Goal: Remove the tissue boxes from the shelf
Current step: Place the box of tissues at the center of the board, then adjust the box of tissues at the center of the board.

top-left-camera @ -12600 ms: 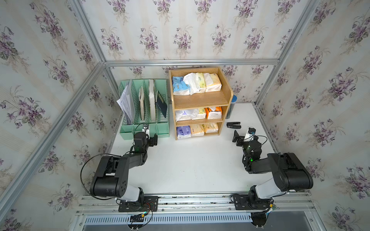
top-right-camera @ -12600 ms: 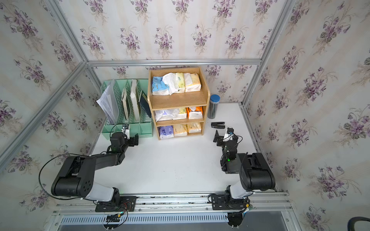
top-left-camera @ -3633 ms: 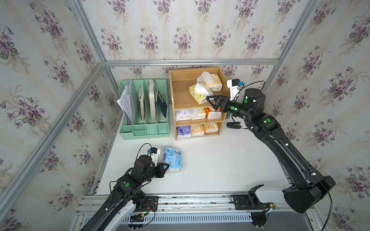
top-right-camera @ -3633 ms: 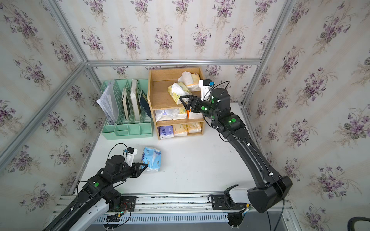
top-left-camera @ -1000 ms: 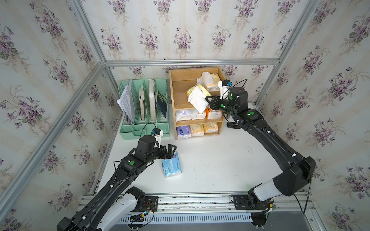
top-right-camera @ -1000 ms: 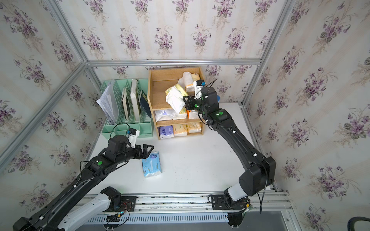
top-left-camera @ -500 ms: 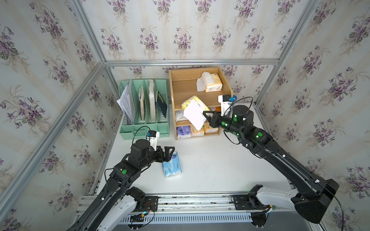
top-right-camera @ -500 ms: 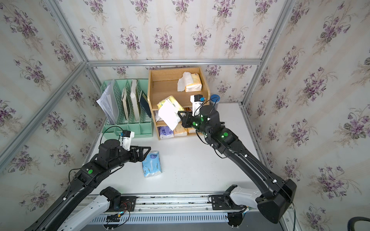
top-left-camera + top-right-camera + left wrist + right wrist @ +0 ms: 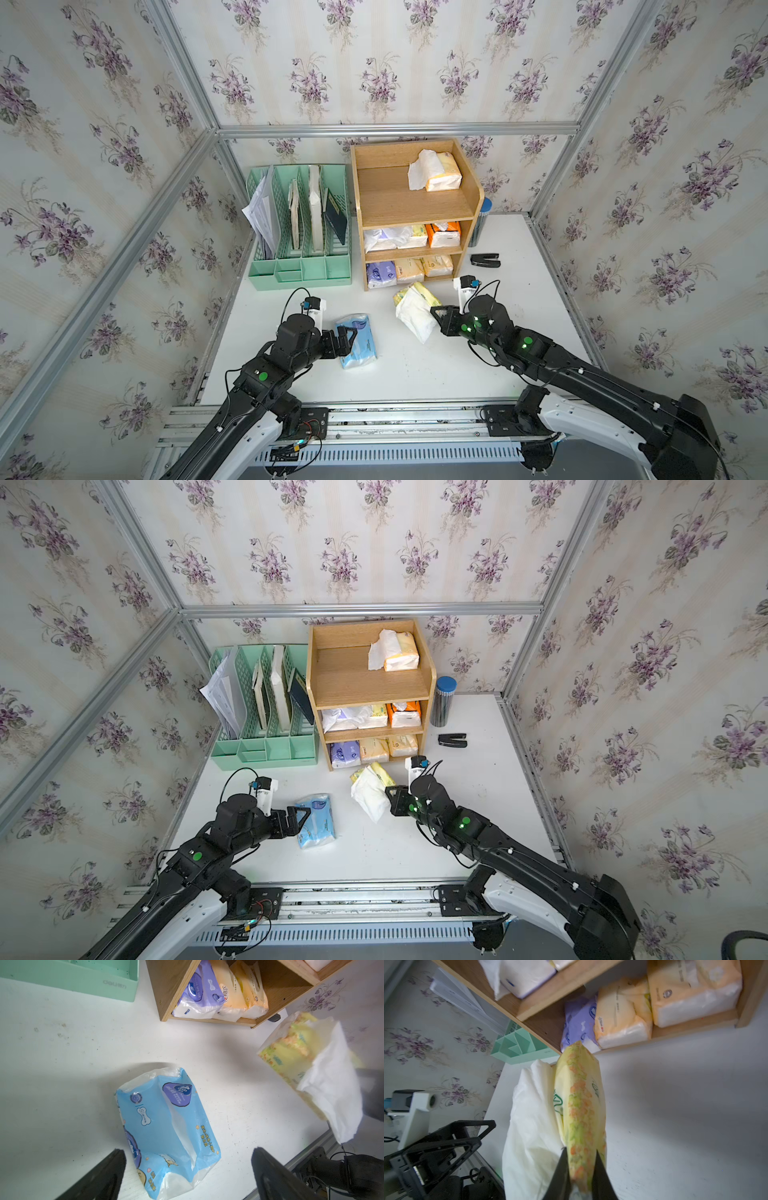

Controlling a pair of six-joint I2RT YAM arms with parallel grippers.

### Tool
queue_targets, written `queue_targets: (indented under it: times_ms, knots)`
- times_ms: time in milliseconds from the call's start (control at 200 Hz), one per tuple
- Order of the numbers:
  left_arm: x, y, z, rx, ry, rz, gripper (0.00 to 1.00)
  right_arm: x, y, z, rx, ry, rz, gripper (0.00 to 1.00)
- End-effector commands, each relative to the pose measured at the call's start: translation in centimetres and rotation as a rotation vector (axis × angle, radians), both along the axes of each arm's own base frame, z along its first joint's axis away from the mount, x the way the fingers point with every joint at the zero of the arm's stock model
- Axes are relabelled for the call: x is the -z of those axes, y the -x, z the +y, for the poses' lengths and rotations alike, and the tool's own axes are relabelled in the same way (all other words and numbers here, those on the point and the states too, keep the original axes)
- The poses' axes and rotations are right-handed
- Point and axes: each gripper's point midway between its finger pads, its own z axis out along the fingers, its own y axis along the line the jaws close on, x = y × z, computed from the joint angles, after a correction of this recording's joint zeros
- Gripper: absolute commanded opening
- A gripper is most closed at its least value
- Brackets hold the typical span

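The wooden shelf (image 9: 415,203) stands at the back of the table. Its top tier holds one pale orange tissue pack (image 9: 442,176). The middle tier (image 9: 374,717) and bottom tier (image 9: 374,750) hold three packs each. My right gripper (image 9: 436,316) (image 9: 580,1151) is shut on the end of a yellow tissue pack (image 9: 415,309) (image 9: 581,1101), low over the table in front of the bottom tier, a white sheet hanging from it. A light blue pack (image 9: 357,340) (image 9: 166,1126) lies flat on the table. My left gripper (image 9: 347,337) (image 9: 187,1153) is open just beside it, fingers apart from it.
A mint-green file rack (image 9: 299,266) with papers stands left of the shelf. A dark cylinder with a blue lid (image 9: 442,700) and a black stapler (image 9: 485,260) sit right of it. Flowered walls close in the table on three sides.
My right gripper has carried the yellow pack down and forward from in front of the shelf to just above the table. The left gripper has drawn back a little; the blue pack has gone from the top tier to the table.
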Motion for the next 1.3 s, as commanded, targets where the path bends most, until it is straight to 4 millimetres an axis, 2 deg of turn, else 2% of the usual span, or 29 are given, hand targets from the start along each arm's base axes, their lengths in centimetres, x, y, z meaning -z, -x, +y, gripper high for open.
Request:
queue_targets:
  times_ms: [0, 120, 150, 240, 270, 305, 360, 510, 615, 724, 814, 924, 1004, 1099, 1294]
  knots:
    - [0.1, -0.7, 0.5, -0.054, 0.006, -0.015, 0.99, 1.1, -0.4, 0.5, 0.055, -0.081, 0.021, 0.0]
    - [1.1, -0.8, 0.9, -0.079, -0.008, -0.006, 0.99, 3.7, 0.2, 0.7, 0.061, -0.075, 0.069, 0.0]
    - [1.2, -0.9, 1.0, -0.086, -0.013, -0.005, 0.99, 4.2, 0.3, 0.7, 0.064, -0.065, 0.079, 0.03]
    - [2.0, -0.9, 1.2, -0.096, -0.029, 0.003, 0.99, 4.6, 0.9, 0.7, 0.059, -0.046, 0.092, 0.18]
    - [2.1, -1.0, 1.3, -0.098, -0.029, 0.003, 0.99, 4.4, 1.0, 0.7, 0.056, -0.044, 0.09, 0.26]
    - [2.3, -1.0, 1.2, -0.098, -0.027, 0.004, 0.99, 4.4, 1.2, 0.6, 0.051, -0.038, 0.092, 0.4]
    - [2.5, -1.1, 1.0, -0.09, -0.024, 0.008, 0.99, 4.3, 1.4, 0.4, 0.051, -0.021, 0.097, 0.54]
    - [3.0, -1.6, 0.9, -0.087, -0.049, 0.022, 0.99, 4.3, 1.8, -1.2, 0.08, 0.032, 0.1, 0.68]
    - [2.8, -1.9, 0.9, -0.091, -0.053, 0.004, 0.99, 3.5, 1.7, -1.8, 0.068, 0.077, 0.06, 0.69]
    - [2.5, -2.0, 0.6, -0.066, -0.046, -0.027, 0.99, 2.8, 0.7, -2.3, 0.061, 0.164, 0.007, 0.63]
    - [2.4, -2.0, 0.2, -0.042, -0.041, -0.046, 0.99, 3.4, -0.6, -2.7, 0.06, 0.232, 0.036, 0.52]
    - [2.6, -2.1, -0.1, -0.029, -0.03, -0.057, 0.99, 4.9, -1.5, -2.3, 0.026, 0.224, 0.102, 0.43]
    - [2.8, -2.1, -0.3, -0.02, -0.028, -0.052, 0.99, 6.1, -1.1, -1.3, -0.019, 0.204, 0.146, 0.38]
    - [3.3, -2.1, -0.4, -0.009, -0.038, -0.033, 0.99, 7.5, 0.3, -0.3, -0.069, 0.135, 0.201, 0.37]
    - [3.9, -2.1, -0.7, 0.004, -0.039, -0.015, 0.99, 8.1, 2.8, 1.4, -0.102, 0.04, 0.252, 0.36]
